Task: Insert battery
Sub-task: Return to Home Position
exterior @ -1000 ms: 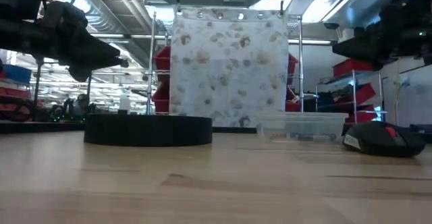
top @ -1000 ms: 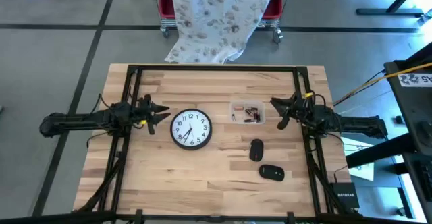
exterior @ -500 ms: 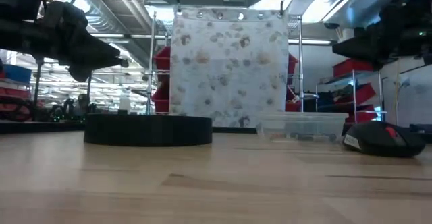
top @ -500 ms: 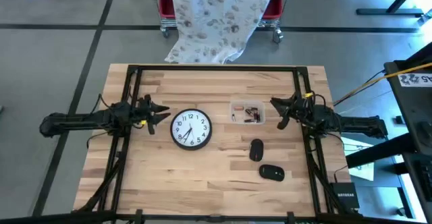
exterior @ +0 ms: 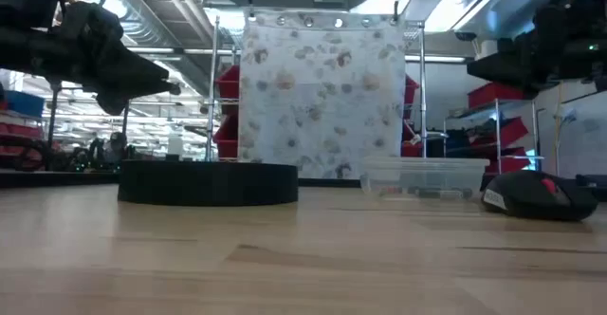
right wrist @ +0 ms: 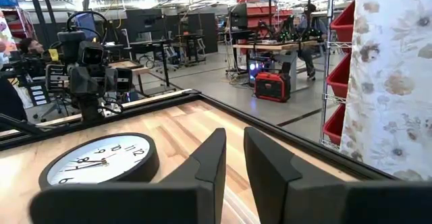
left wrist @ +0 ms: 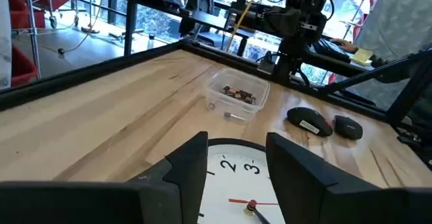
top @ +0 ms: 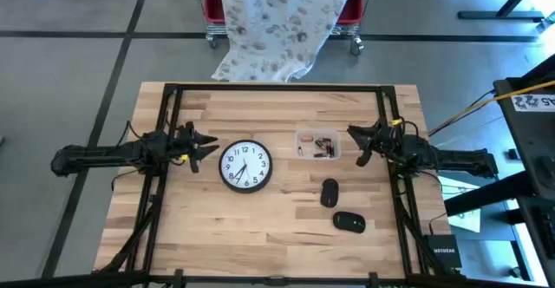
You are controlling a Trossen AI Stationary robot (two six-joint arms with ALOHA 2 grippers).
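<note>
A round black-rimmed wall clock (top: pixel 244 166) lies face up on the wooden table. To its right stands a clear plastic box (top: pixel 316 144) with small batteries (left wrist: pixel 237 94) inside. Two black computer mice (top: pixel 329 193) (top: pixel 349 222) lie nearer the front; the first one (left wrist: pixel 309 121) shows a pale label. My left gripper (top: pixel 208 145) hovers open just left of the clock, its fingers pointing at the clock (left wrist: pixel 236 177). My right gripper (top: pixel 356 144) hovers open just right of the box, pointing toward the clock (right wrist: pixel 101 160). Both hold nothing.
A black metal frame (top: pixel 277 88) runs along the table's edges. Beyond the far edge stands a red cart draped with a flowered cloth (top: pixel 277 19). Bare tabletop lies along the front (top: pixel 243 236) and behind the clock (top: pixel 251 114).
</note>
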